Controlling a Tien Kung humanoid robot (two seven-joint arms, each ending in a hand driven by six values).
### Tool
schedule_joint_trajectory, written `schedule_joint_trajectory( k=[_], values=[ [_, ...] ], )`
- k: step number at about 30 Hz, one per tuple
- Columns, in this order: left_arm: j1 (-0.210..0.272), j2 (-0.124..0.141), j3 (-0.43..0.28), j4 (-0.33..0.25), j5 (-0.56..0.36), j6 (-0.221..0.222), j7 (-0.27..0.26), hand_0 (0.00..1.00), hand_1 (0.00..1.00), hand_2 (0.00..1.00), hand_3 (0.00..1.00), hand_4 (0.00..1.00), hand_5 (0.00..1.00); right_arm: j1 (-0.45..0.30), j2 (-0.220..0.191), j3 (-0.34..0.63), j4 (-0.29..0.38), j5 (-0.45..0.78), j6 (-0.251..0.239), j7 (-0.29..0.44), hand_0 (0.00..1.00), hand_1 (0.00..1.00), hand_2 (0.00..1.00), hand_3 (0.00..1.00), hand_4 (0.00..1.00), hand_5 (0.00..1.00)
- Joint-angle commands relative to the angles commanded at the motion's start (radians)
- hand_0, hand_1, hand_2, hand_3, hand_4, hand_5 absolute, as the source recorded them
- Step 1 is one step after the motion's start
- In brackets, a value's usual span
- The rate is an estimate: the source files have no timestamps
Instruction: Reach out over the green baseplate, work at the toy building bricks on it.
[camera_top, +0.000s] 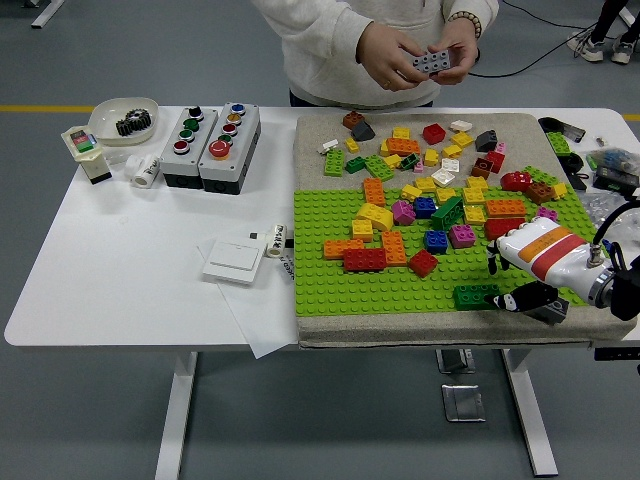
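The green baseplate (330, 285) lies on a beige mat, strewn with many coloured bricks. A red brick (365, 260) and an orange one (343, 247) sit near its middle. A dark green brick (477, 296) stands near the front right. My right hand (508, 282), white with an orange and red band at the wrist, hovers just right of the dark green brick. Its black fingers (494, 262) are spread and hold nothing. At the far side a person holds a grey brick (435, 62) in both hands above the table.
Two grey button boxes (210, 145) stand at the back left beside a white bowl (125, 118) with a black gear. A white switch plate (233, 262) lies left of the mat. Loose parts and bags (612, 170) crowd the right edge.
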Motion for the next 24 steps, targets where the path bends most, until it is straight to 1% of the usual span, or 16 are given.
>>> schedule_joint_trajectory(
  k=[4,6,8,10,14,15,17,20,21,24],
  values=[
    [-0.001,0.0,0.002,0.0,-0.005,0.0,-0.002,0.608,0.699,0.662,0.55,0.562,0.624,0.012,0.018,-0.004,-0.039,0.011,-0.017,0.01,0.281,0.362,0.47,0.498,0.831,0.507],
    [-0.003,0.001,0.004,0.0,-0.007,0.0,-0.003,0.608,0.699,0.662,0.55,0.562,0.624,0.008,0.027,0.018,-0.067,0.014,-0.029,0.013,0.281,0.362,0.47,0.498,0.831,0.507],
    [-0.003,0.001,0.005,0.0,-0.009,0.001,-0.003,0.608,0.699,0.662,0.55,0.562,0.624,0.003,0.029,0.036,-0.074,0.016,-0.035,0.014,0.281,0.362,0.47,0.498,0.831,0.507],
    [-0.004,0.0,0.004,0.0,-0.008,0.001,-0.003,0.608,0.699,0.663,0.551,0.562,0.623,-0.005,0.024,0.057,-0.064,0.019,-0.038,0.013,0.287,0.379,0.481,0.506,0.832,0.508],
    [-0.002,0.0,0.002,0.001,-0.006,0.001,-0.002,0.608,0.699,0.663,0.551,0.562,0.623,-0.032,-0.006,0.098,0.0,0.04,-0.017,0.01,0.287,0.379,0.481,0.506,0.832,0.508],
    [-0.002,0.0,0.002,0.001,-0.006,0.001,-0.002,0.608,0.698,0.665,0.551,0.563,0.624,-0.034,-0.008,0.1,0.005,0.04,-0.015,0.009,0.349,0.432,0.514,0.51,0.84,0.501],
    [-0.002,0.001,-0.001,0.001,0.004,-0.001,0.001,0.608,0.698,0.665,0.551,0.563,0.624,-0.053,-0.024,0.132,0.037,0.05,0.003,0.001,0.349,0.432,0.514,0.51,0.84,0.501],
    [0.0,0.0,-0.002,0.002,0.004,0.0,0.0,0.608,0.698,0.665,0.551,0.563,0.624,-0.073,-0.035,0.164,0.058,0.055,0.009,-0.001,0.349,0.432,0.514,0.51,0.84,0.501],
    [0.0,0.0,-0.002,0.002,0.004,0.0,0.0,0.608,0.698,0.663,0.551,0.564,0.624,-0.076,-0.037,0.168,0.061,0.056,0.009,-0.001,0.438,0.493,0.565,0.519,0.85,0.505],
    [0.001,0.0,-0.004,0.002,0.006,0.0,0.001,0.608,0.698,0.663,0.551,0.564,0.624,-0.097,-0.05,0.208,0.074,0.054,0.007,0.0,0.438,0.493,0.565,0.519,0.85,0.505]
  ],
)
